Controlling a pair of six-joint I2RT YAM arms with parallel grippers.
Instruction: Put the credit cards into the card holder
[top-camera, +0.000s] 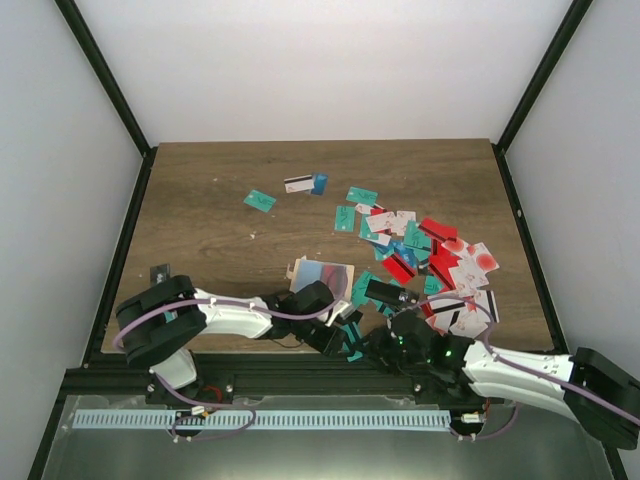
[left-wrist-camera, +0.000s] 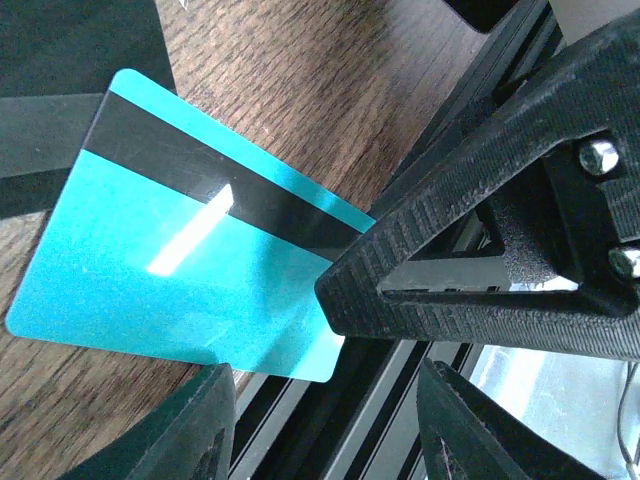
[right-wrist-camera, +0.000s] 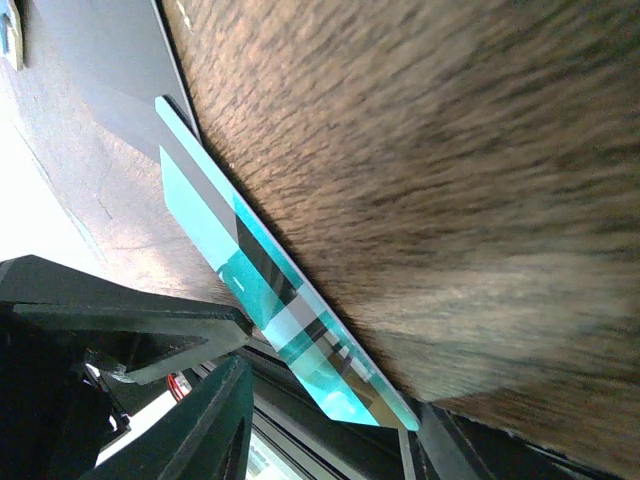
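A teal credit card (left-wrist-camera: 180, 260) with a black stripe lies at the table's front edge, one corner hanging over it. My right gripper (right-wrist-camera: 330, 420) is open and straddles that card (right-wrist-camera: 250, 270). One of its black fingers (left-wrist-camera: 450, 240) lies over the overhanging corner, while the other stands a little apart. My left gripper (left-wrist-camera: 325, 400) is open just short of the same card, with nothing between its fingers. In the top view the two grippers, left (top-camera: 338, 330) and right (top-camera: 370, 345), meet at the near edge. The tan card holder (top-camera: 320, 275) lies just behind them.
Several red, white and teal cards are piled at the right (top-camera: 435, 262). Loose cards lie farther back: a teal one (top-camera: 259, 200), a white striped one (top-camera: 298, 184) and another teal one (top-camera: 362, 195). The black frame rail (top-camera: 300, 375) runs just below the table's front edge.
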